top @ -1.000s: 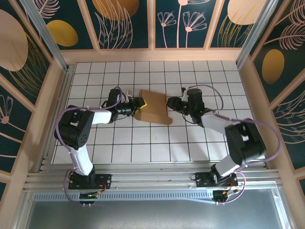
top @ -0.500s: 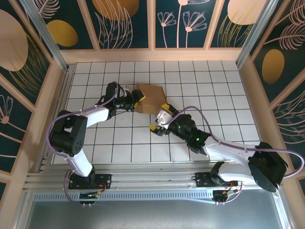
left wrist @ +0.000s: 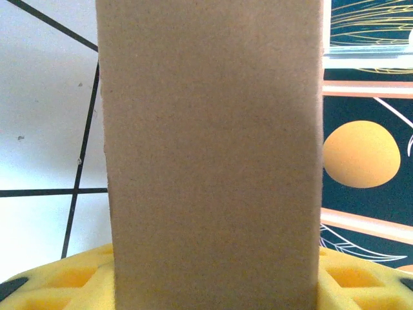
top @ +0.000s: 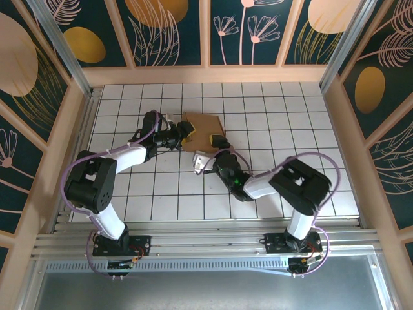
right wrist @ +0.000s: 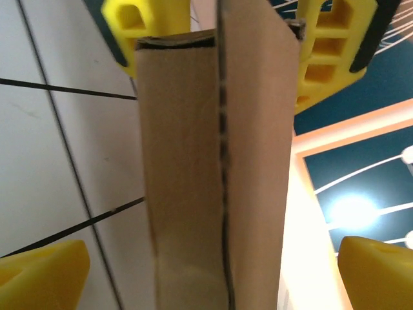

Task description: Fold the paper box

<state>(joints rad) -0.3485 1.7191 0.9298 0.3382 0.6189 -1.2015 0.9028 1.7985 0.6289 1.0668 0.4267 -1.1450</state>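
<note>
Top external view: the paper box [top: 205,128], a partly folded piece of brown cardboard, is over the white tiled table [top: 277,110], a little left of centre and toward the far side, between the 2 arms. It is lifted off the tiles. The left gripper [top: 186,135] reaches in from the left and meets the box at its left edge. The right gripper [top: 210,150] comes from the near right, its 2 fingers spread to either side of the box's near right corner.

Left wrist view: the paper box [left wrist: 213,142] stands upright as a plain panel across the middle, with the left gripper's yellow pads [left wrist: 61,281] at its foot on both sides.

Right wrist view: the paper box [right wrist: 213,161] appears as 2 upright panels meeting along a perforated crease. At the top, the left gripper's yellow fingers [right wrist: 145,26] lie against both outer faces, so this gripper is closed on the box. At the bottom, the right gripper's yellow fingertips [right wrist: 39,271] stand wide, each well apart from the cardboard and holding nothing.
</note>
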